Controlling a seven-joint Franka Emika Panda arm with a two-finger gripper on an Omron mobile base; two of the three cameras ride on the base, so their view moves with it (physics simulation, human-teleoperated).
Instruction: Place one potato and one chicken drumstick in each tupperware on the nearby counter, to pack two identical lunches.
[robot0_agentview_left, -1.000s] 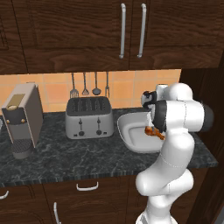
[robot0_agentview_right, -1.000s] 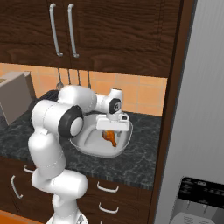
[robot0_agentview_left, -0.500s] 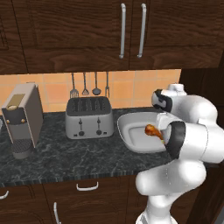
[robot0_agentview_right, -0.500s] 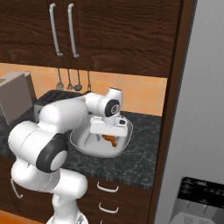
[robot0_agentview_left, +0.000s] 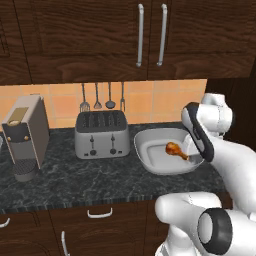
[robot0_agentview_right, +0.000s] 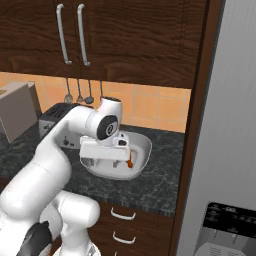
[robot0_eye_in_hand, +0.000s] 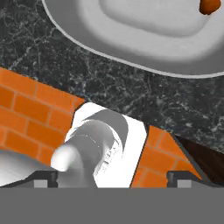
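One chicken drumstick lies in the tupperware on the counter, right of the toaster. No potato seen. Gripper sits over the container's rim; the jaws are apart. Judgement: drumstick is light, rigid, possibly slick; best gripped across the thick meaty end.

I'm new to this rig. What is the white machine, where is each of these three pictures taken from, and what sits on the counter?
The white machine is a robot arm on a driving base, in a rendered kitchen. Two pictures come from cameras on the base, left and right behind the arm; the third looks out from its hand. On the dark counter sit a silver toaster, a coffee machine and a pale tupperware with a chicken drumstick inside. The gripper is open.
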